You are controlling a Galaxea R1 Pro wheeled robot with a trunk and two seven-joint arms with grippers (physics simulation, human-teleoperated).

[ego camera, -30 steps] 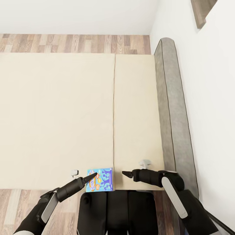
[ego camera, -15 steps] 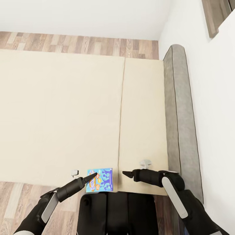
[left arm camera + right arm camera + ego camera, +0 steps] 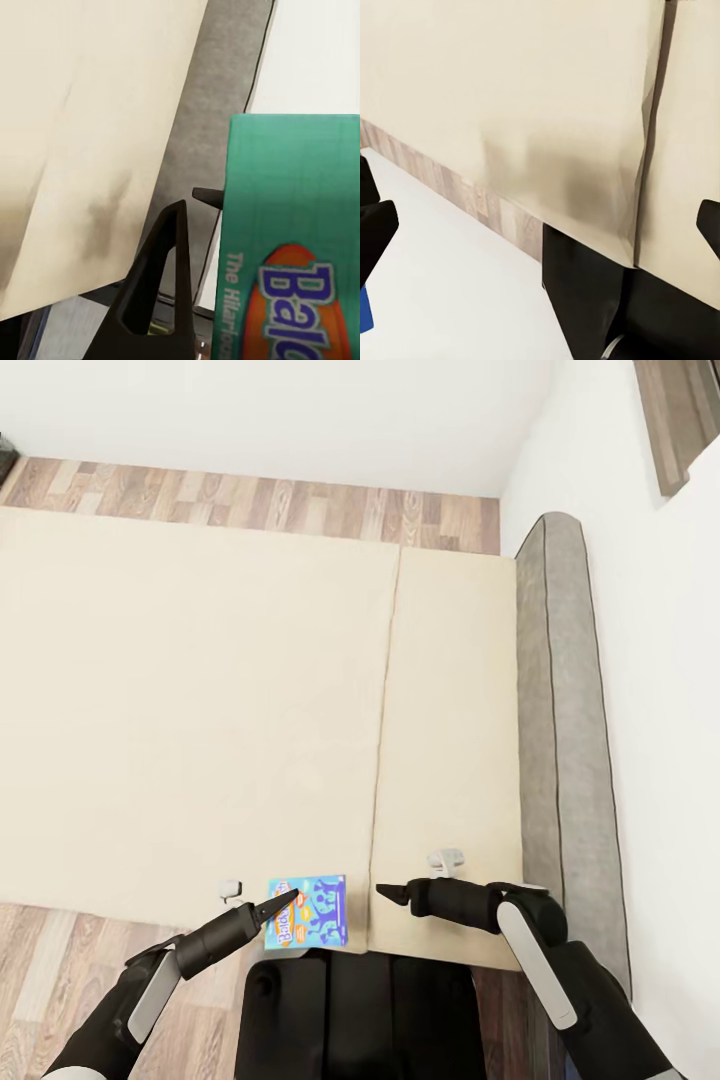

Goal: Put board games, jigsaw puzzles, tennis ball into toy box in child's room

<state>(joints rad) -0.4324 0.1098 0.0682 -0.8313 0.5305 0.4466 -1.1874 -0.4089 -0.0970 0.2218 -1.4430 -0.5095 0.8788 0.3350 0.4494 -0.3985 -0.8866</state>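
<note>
Bed (image 3: pixel 200 710) right in front; headboard (image 3: pixel 565 740) alongside.

Blue board game (image 3: pixel 306 911) (green-edged) in left end effector (image 3: pixel 285 905)

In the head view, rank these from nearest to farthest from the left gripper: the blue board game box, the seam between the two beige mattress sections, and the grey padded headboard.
1. Blue board game box, right at the left gripper tips.
2. Mattress seam, further right, mid-bed.
3. Grey padded headboard, farthest, along the right wall.

Bright, even, shadowless simulator light in sharp renders, with only faint smudgy shading on the mattress (image 3: pixel 555 176).
</note>
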